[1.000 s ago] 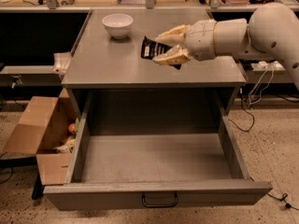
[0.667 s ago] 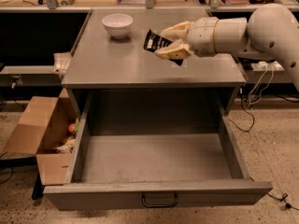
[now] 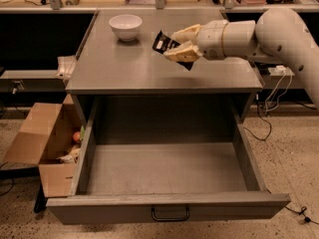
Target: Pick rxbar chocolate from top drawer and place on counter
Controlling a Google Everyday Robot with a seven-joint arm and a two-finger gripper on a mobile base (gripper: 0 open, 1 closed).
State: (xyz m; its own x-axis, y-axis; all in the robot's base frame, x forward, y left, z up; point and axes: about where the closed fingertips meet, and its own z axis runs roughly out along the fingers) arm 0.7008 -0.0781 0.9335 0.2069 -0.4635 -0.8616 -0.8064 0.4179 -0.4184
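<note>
1 wide grey top drawer [image 3: 99,210] stands pulled well out nearest the camera, its flat front panel carrying a small dark handle [image 3: 170,213] at the 6 o'clock edge of the view. At 9 o'clock from the drawer, on the speckled floor, a brown cardboard box [image 3: 35,143] lies with its flaps open and a few small items inside, just beside the drawer's side wall.

Beyond the drawer, the grey metal counter [image 3: 124,68] forms the cabinet's top. Over its 2 o'clock part the gripper [image 3: 171,45] reaches in from 3 o'clock on a cream arm [image 3: 279,29], its 2 fingers [image 3: 185,34] clamped narrowly on the rxbar chocolate [image 3: 161,43]. The black bar is tilted, with 1 end sticking out toward 10 o'clock and the other showing below the lower finger. It is held clear of the counter.

A white bowl [image 3: 125,26] sits on the counter at 11 o'clock, well apart from the gripper. Cables [image 3: 271,96] hang at 3 o'clock of the cabinet. Farthest back, at 12 o'clock, a pale wooden workbench [image 3: 129,1] holds clutter.
</note>
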